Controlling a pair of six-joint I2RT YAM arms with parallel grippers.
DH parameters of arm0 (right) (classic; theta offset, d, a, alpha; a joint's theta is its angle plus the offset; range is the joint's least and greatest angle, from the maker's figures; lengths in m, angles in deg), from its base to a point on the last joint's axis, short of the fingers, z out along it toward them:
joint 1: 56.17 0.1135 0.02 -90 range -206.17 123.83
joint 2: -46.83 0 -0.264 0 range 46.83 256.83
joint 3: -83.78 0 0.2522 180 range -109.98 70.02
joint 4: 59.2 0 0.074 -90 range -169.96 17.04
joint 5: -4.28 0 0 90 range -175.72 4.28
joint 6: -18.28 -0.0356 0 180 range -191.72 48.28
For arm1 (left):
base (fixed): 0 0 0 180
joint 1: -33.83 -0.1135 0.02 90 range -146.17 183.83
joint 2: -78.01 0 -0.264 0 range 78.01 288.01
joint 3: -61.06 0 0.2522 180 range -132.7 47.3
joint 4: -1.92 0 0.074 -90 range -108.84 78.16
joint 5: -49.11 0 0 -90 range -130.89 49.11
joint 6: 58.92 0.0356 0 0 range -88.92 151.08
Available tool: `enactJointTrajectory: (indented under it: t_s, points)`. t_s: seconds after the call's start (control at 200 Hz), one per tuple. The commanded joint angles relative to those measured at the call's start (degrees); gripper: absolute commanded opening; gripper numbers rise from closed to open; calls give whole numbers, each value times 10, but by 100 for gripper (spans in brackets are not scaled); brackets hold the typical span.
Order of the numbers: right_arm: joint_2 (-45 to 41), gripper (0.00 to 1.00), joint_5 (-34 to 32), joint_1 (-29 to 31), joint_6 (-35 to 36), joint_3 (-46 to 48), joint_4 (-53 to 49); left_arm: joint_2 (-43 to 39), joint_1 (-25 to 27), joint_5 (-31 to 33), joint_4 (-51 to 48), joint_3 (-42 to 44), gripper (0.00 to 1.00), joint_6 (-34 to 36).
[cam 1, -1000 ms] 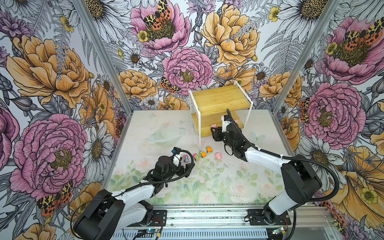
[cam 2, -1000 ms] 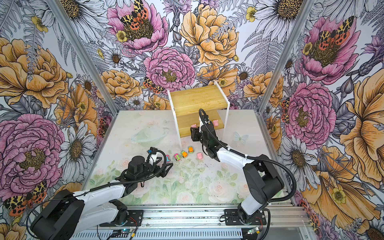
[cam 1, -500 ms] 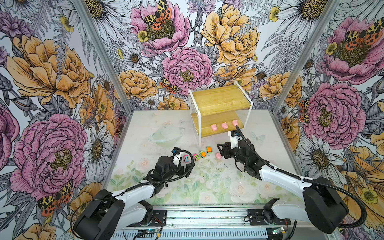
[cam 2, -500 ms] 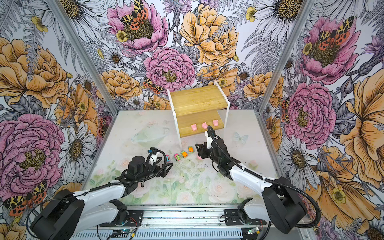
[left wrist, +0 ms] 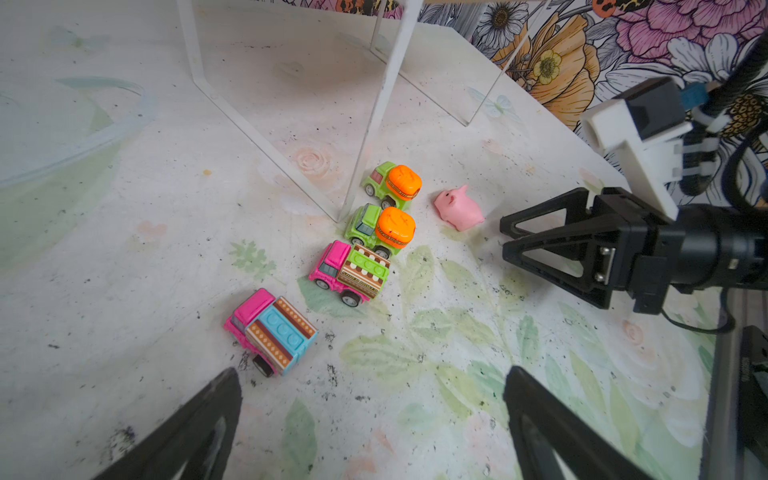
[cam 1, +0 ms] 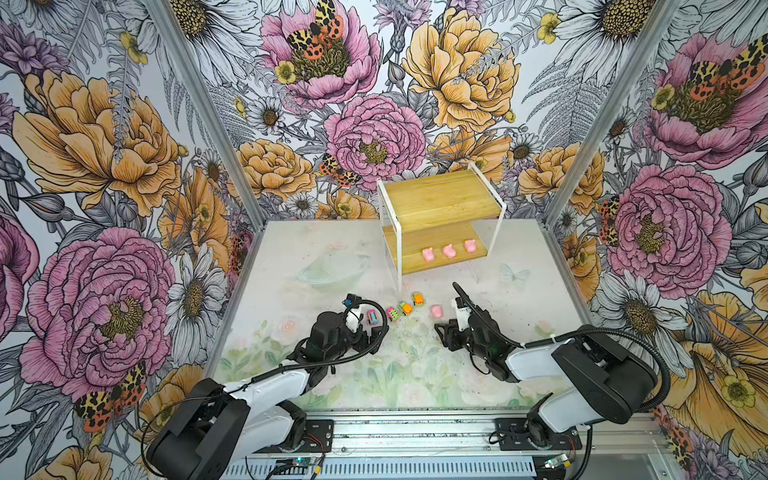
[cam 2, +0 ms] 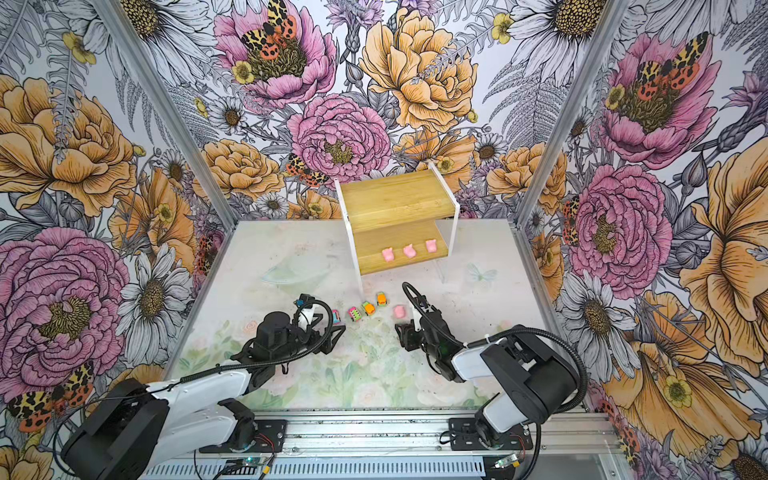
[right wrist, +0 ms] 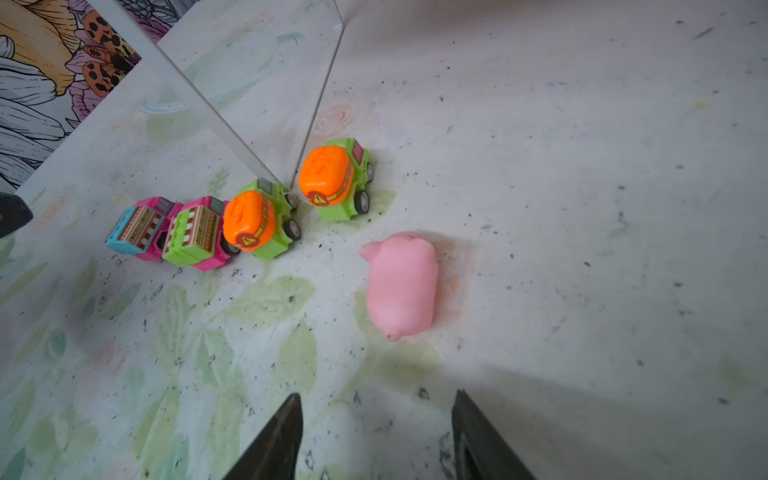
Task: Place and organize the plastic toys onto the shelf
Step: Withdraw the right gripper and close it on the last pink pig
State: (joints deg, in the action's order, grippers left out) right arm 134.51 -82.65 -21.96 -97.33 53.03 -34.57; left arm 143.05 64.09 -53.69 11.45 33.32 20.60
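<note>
The right gripper (right wrist: 376,399) hangs part-open and empty, with the pink pig (right wrist: 401,286) lying just ahead on the table (cam 1: 519,299). Left of the pig in both top views, 4 cars (cam 1: 406,308) crowd the leg of the shelf (cam 1: 440,199). The left gripper (left wrist: 370,374) gapes wide and empty beside them. At center frame, 3 pigs (cam 1: 449,251) line the shelf's lower board. There's open tabletop right of the pig.
</note>
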Motion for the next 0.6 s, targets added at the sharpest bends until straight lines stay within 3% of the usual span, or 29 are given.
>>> enactJointTrajectory:
  t_s: [0.0, 0.595]
  points:
    - [15, 58, -15, 4, 12, -14, 55, 1, 6, 14, -3, -13, 99, 4]
    - [100, 52, -37, -4, 50, -60, 73, 6, 7, 9, -4, -15, 99, 6]
